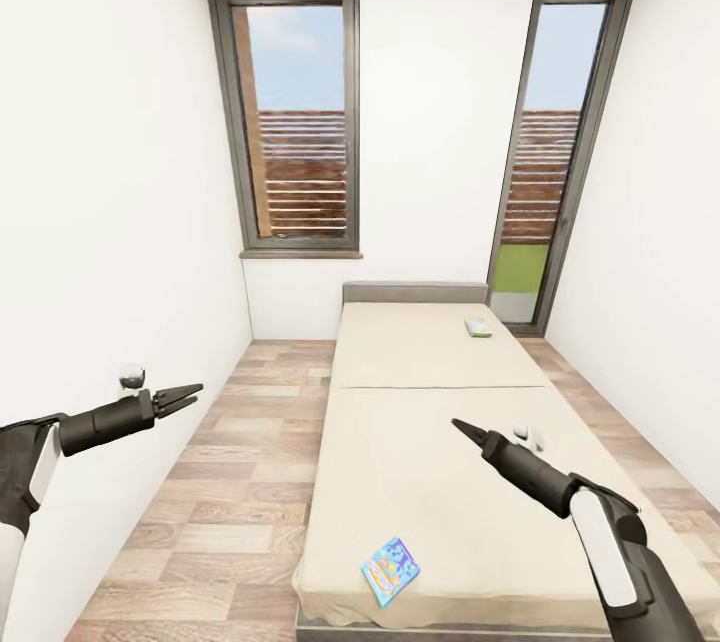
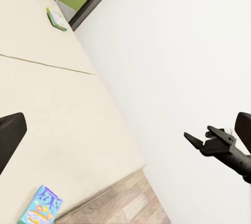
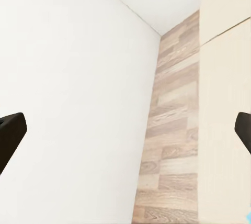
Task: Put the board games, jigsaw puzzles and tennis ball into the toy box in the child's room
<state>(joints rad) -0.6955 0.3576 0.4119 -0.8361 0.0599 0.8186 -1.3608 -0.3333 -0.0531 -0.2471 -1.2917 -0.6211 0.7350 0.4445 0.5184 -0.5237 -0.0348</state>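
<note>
Two board games lie on the bed [image 1: 430, 442]. A small blue one [image 1: 390, 570] rests near the foot edge, also visible in the left wrist view [image 2: 41, 205]. A white-blue one with a green edge [image 1: 478, 327] sits near the grey headboard [image 1: 415, 292]; the left wrist view shows it too [image 2: 56, 18]. My left gripper [image 1: 197, 391] hangs open over the floor, left of the bed. My right gripper [image 1: 458, 425] is open above the mattress, well above and behind the blue game. The table, toy box, jigsaw puzzles and tennis ball are out of view.
A strip of wood floor [image 1: 240, 482] runs between the bed and the white left wall [image 1: 110, 222]. A window [image 1: 295, 122] and a tall glass door [image 1: 545, 162] fill the far wall. The right wall stands close to the bed's other side.
</note>
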